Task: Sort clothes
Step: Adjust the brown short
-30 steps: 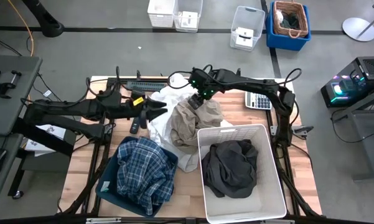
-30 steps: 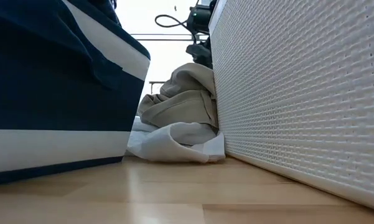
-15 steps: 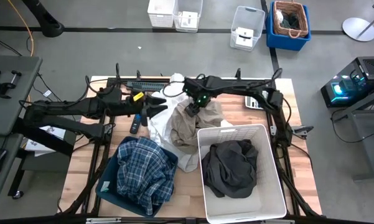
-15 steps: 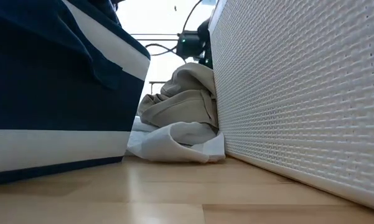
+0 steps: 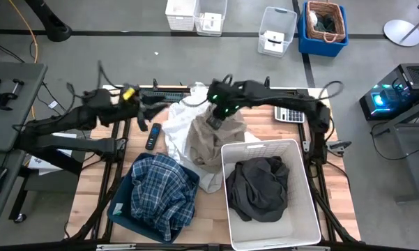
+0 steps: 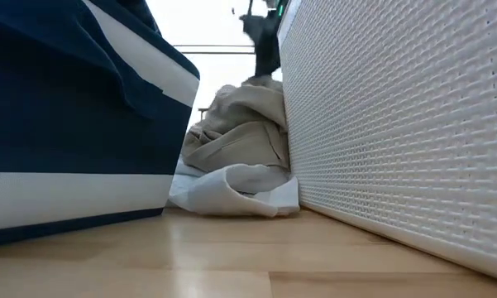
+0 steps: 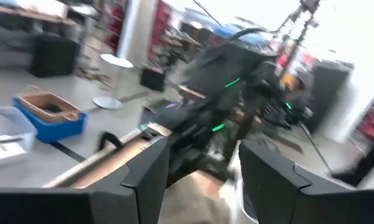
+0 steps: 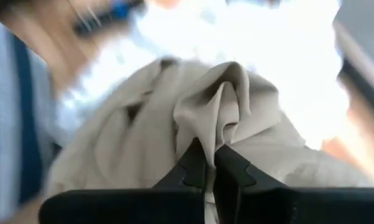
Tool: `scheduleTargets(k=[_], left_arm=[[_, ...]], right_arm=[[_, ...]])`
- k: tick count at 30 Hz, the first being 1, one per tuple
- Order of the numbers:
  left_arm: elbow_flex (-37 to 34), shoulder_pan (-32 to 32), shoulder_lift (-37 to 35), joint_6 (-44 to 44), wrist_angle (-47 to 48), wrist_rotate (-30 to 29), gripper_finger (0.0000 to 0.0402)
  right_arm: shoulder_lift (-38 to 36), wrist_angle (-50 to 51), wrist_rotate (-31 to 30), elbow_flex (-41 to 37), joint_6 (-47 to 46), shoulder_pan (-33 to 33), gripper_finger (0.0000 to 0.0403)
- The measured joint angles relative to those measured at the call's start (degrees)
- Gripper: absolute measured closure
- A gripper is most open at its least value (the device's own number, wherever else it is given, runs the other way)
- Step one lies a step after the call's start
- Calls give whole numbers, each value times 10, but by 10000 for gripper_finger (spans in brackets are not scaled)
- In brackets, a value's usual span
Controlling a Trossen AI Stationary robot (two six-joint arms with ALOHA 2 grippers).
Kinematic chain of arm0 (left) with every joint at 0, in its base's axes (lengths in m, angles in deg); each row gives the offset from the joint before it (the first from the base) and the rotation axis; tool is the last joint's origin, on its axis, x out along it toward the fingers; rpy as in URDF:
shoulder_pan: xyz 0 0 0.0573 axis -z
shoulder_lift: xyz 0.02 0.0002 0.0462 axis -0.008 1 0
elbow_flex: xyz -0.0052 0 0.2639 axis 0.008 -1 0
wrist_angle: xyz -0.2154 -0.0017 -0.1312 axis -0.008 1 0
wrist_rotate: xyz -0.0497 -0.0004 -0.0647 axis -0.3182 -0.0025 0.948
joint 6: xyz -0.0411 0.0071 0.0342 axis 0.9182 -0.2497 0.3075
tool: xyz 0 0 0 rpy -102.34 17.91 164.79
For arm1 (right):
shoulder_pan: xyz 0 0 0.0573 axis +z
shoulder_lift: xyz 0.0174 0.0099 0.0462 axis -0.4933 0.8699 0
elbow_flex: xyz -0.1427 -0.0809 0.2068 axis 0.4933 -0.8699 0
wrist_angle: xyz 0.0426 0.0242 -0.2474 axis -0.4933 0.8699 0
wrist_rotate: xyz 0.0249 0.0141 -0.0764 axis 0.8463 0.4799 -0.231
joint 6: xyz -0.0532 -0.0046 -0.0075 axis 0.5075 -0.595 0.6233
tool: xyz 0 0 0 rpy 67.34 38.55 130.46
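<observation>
The beige khaki piece (image 5: pixel 212 139) is heaped at the table's middle on the white piece (image 5: pixel 176 132), against the white bin's far wall (image 5: pixel 258 144). My right gripper (image 5: pixel 215 120) is over the heap's far top, shut on it (image 8: pixel 210 155). The plaid shirt (image 5: pixel 162 192) lies in the navy bin (image 5: pixel 122 209). The dark piece (image 5: pixel 258 188) lies in the white bin. My left gripper (image 5: pixel 159 104) hangs open and bare (image 7: pixel 205 155) above the table's far left. In the low view the beige piece (image 6: pixel 240 136) rests on the white piece (image 6: pixel 231 189). My right gripper pinches a raised fold (image 8: pixel 221 118) at the top of the beige khaki piece between its two fingers (image 8: pixel 193 165), coming from above and pointing down. The fold stands up in a peak at the fingers; the rest of the piece lies on the white piece and the table.
A black remote (image 5: pixel 153 136) lies on the table left of the white piece. A calculator (image 5: pixel 289 111) sits at the far right and a dark bar (image 5: pixel 164 94) along the far edge. Several bins (image 5: pixel 275 31) stand on the floor beyond.
My right gripper has shut on a fold at the top of the beige khaki piece and drawn that top up a little; the rest stays heaped. My left gripper has risen and drawn back from the pile toward the table's far left, still open.
</observation>
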Motion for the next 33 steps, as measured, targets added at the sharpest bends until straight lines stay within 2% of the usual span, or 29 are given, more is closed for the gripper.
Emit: scheduleTargets(k=[6,11,14,17,19,22,27,33], left_arm=[[0,-22,-34,0,19,-8,216],[0,-25,-20,0,28,-27,216],[0,-25,-3,0,36,-31,216],[0,-25,16,0,35,-31,216],[0,-25,31,-7,33,-31,216],[0,-29,52,-10,28,-32,216],[0,-38,77,-4,-3,-24,216],[0,-44,87,11,-36,-14,216]], right_arm=[[-78,-5,-13,130,-4,9,401],[-121,-14,-23,234,-4,47,402],[-181,-84,7,202,-4,92,402],[-233,-95,16,198,-15,157,402],[-260,-96,-27,199,-10,213,402],[-279,-95,-140,199,1,295,402],[-284,-87,-279,198,13,378,402],[-283,-91,-331,198,37,403,403]])
